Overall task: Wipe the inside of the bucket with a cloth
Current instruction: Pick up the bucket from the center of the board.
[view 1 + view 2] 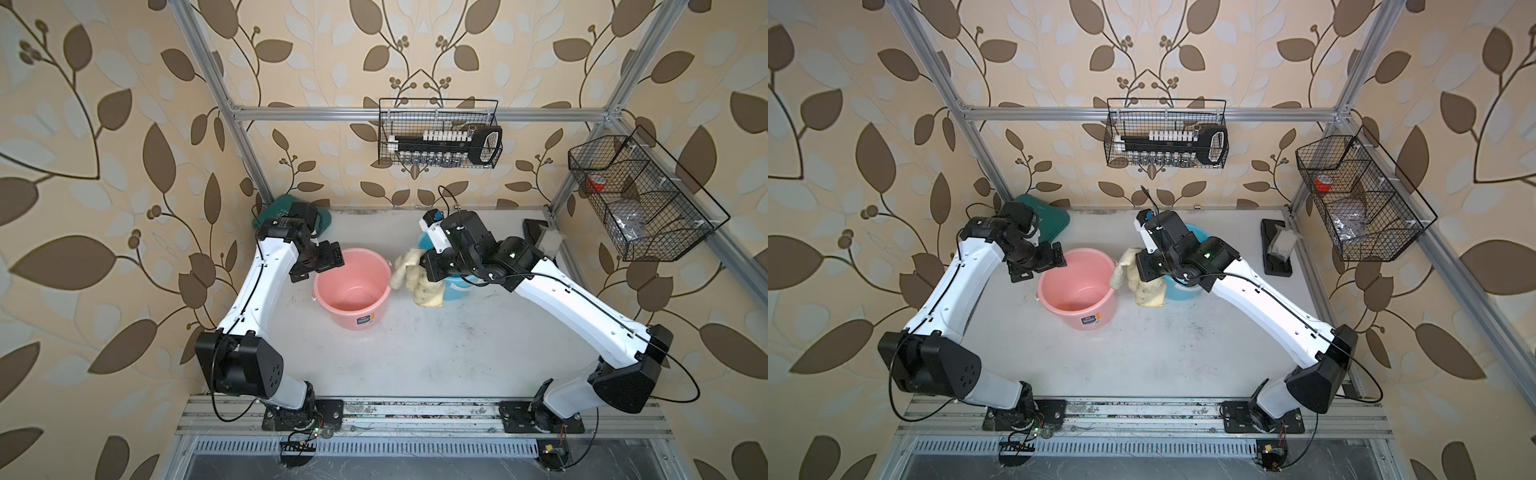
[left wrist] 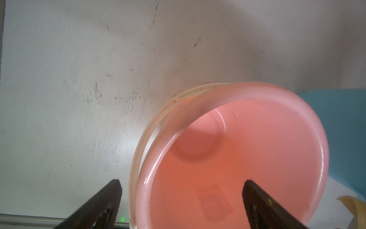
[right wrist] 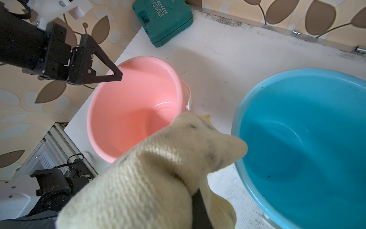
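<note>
My left fingers (image 2: 107, 200) stand wide over the pink bucket (image 1: 357, 316) at its ten o'clock. My right fingers (image 3: 200, 210) pinch the cloth (image 1: 420, 279), which hangs just beside its three-o'clock rim, against the blue bucket (image 3: 309, 142).

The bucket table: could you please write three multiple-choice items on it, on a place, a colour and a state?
1. Where is the cloth? A. between the pink bucket and the blue bucket; B. inside the pink bucket; C. inside the blue bucket.
2. Which colour is the bucket below the left hand? A. blue; B. pink; C. green.
3. What is the right hand's state? A. open, empty; B. shut on the cloth; C. shut on a rim.
1 A: it hangs between them. 2 B: its open fingers flank the pink rim. 3 B: the cloth drapes from it.
</note>
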You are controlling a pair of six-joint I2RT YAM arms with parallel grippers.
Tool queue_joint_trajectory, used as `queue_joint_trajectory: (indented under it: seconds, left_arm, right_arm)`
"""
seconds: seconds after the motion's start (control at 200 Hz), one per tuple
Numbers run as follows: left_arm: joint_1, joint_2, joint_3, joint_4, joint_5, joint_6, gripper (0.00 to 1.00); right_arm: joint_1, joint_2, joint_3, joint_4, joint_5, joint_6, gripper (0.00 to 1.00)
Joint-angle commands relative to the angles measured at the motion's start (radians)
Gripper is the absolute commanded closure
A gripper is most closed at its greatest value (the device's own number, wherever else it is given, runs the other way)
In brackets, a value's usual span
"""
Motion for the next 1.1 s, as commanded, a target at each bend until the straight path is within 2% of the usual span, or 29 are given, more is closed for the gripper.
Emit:
queue_joint_trajectory:
  seconds: [0.0,0.125,0.375,0.48,0.63,0.76,0.855,0.975,1.095]
  left_arm:
    - [0.012,0.035,0.037,0.024,-0.018,0.053,0.05]
    - [0.012,0.075,0.048,0.012,-0.014,0.074,0.09]
    - [0.012,0.098,0.029,0.034,0.003,0.106,0.3]
    - [0.012,0.117,0.048,0.023,0.013,0.108,0.35]
    - [0.012,0.13,0.055,0.018,0.036,0.104,0.47]
    - [0.011,0.126,0.038,0.026,0.042,0.1,0.54]
    - [0.012,0.124,0.028,0.033,0.068,0.103,0.62]
    - [0.011,0.124,0.025,0.037,0.09,0.1,0.7]
    - [0.01,0.126,0.024,0.045,0.118,0.091,0.76]
  right_arm:
    - [0.004,0.031,0.037,0.03,-0.005,0.02,1.0]
    - [0.003,0.055,0.041,0.028,0.003,0.025,1.0]
    - [0.003,0.081,0.045,0.031,0.01,0.031,1.0]
    - [0.001,0.096,0.045,0.026,0.027,0.029,1.0]
    - [-0.006,0.137,0.054,0.004,0.059,0.017,1.0]
    - [-0.036,0.164,0.048,0.003,0.038,0.022,1.0]
    - [-0.063,0.162,0.019,0.033,0.004,0.04,1.0]
    - [-0.069,0.167,0.011,0.033,0.013,0.044,1.0]
    - [-0.119,0.167,0.003,0.016,0.014,0.047,1.0]
